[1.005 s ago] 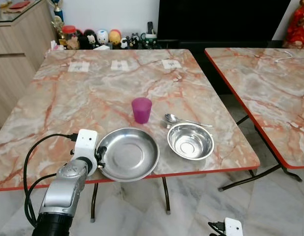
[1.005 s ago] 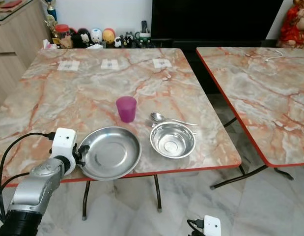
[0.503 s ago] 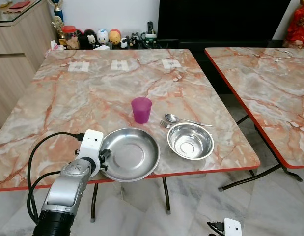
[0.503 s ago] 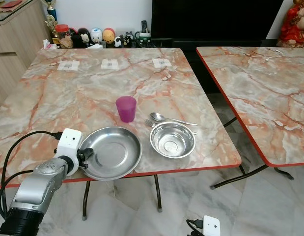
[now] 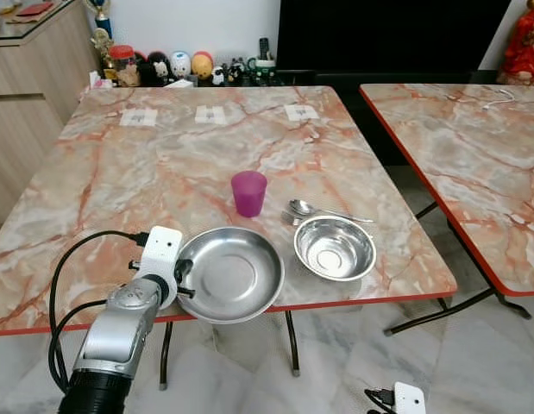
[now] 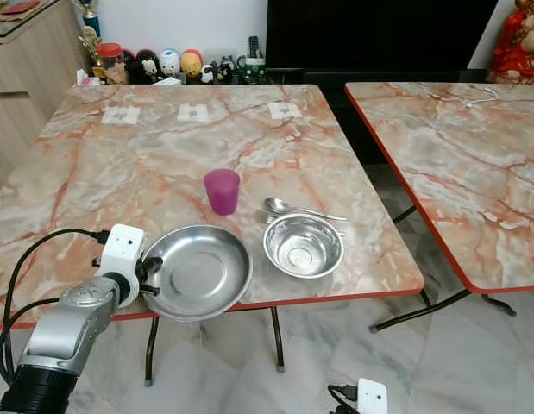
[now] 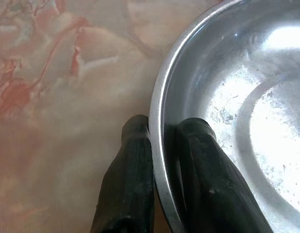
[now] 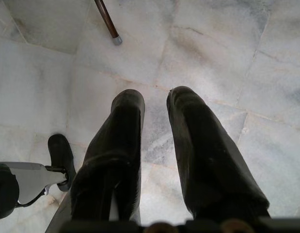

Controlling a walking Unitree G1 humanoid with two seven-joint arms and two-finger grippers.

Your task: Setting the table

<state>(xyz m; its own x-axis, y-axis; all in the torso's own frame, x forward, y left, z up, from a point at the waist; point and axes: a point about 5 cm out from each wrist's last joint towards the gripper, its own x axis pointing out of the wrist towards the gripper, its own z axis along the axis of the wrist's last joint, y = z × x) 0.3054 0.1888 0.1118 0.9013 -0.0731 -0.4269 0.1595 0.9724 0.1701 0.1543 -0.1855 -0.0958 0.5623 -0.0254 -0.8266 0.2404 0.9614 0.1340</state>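
A round steel plate (image 5: 232,274) lies at the near edge of the marble table (image 5: 163,172), its front rim slightly past the edge. My left gripper (image 5: 182,280) is shut on the plate's left rim; in the left wrist view one finger (image 7: 135,160) is outside the rim and the other inside the plate (image 7: 246,97). Behind the plate stands a purple cup (image 5: 248,192). To its right sits a steel bowl (image 5: 335,248), with a spoon (image 5: 303,207) and a fork (image 5: 288,219) just behind it. My right gripper (image 8: 155,99) hangs open over the floor.
A second marble table (image 5: 474,147) stands to the right across a narrow gap. Three paper labels (image 5: 210,114) lie along the far side of my table. Figurines (image 5: 176,67) line the wall behind, and a wooden cabinet (image 5: 25,78) is at the far left.
My left gripper has moved the steel plate a little to the right along the near edge. The cup, bowl and cutlery have stayed put.
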